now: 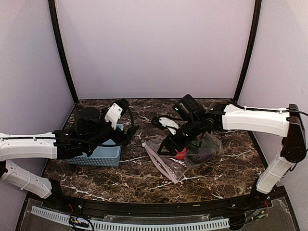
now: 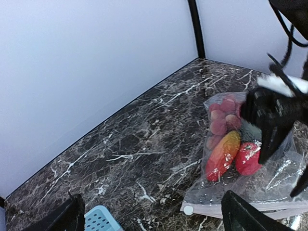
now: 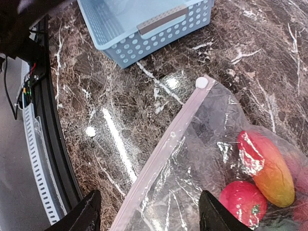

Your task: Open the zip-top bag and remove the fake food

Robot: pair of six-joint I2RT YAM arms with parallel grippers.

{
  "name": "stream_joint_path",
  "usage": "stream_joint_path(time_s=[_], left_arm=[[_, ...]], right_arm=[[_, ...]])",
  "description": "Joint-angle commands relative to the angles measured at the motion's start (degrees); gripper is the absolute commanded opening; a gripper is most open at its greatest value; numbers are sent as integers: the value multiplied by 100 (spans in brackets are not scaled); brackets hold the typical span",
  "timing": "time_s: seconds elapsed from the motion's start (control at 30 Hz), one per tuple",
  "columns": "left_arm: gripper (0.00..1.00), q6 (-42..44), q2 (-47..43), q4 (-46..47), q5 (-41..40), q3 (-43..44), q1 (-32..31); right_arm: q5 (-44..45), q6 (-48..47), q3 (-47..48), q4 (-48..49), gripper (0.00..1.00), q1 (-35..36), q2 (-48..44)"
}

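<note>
The clear zip-top bag (image 1: 168,167) lies flat on the marble table, its pale pink zip strip (image 3: 168,144) toward the left. The fake food sits inside it: a cluster of red balls (image 2: 224,115), an orange-red piece (image 3: 269,168) and a red piece (image 3: 243,202). My right gripper (image 1: 164,146) is open and hovers just above the bag, its fingers straddling the zip strip in the right wrist view (image 3: 151,216). My left gripper (image 1: 131,131) is open and empty above the basket's right edge, left of the bag. In the left wrist view (image 2: 154,221) the bag's corner lies near its right finger.
A light-blue perforated basket (image 1: 103,155) stands left of the bag, under my left arm, and looks empty in the right wrist view (image 3: 144,24). Grey walls with black corner posts (image 1: 62,53) enclose the table. A black rail (image 3: 48,120) runs along the near edge.
</note>
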Motion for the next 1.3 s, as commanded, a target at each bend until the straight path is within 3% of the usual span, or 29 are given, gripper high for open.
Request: stream_joint_path(time_s=[0.0, 0.23, 0.53, 0.8, 0.9, 1.1, 1.27], left_arm=[[99, -975, -407, -407, -946, -123, 30], [99, -1768, -1123, -771, -1074, -375, 435], [99, -1903, -1413, -991, -969, -537, 631], [99, -1902, -1439, -965, -984, -620, 650], [99, -1891, -1427, -935, -988, -665, 643], [99, -1859, -1414, -819, -927, -756, 643], [99, -1721, -1530, -690, -772, -909, 644]], right_arm=[[1104, 151, 457, -372, 69, 622, 435], [2980, 331, 1106, -982, 72, 1312, 1178], [3703, 241, 1414, -1283, 70, 1505, 1750], [4149, 247, 1618, -1564, 49, 1505, 1902], [4252, 251, 1646, -1573, 45, 1506, 1820], [4302, 168, 1620, -1545, 17, 1491, 1766], [3838, 169, 1490, -1418, 2, 1436, 1709]])
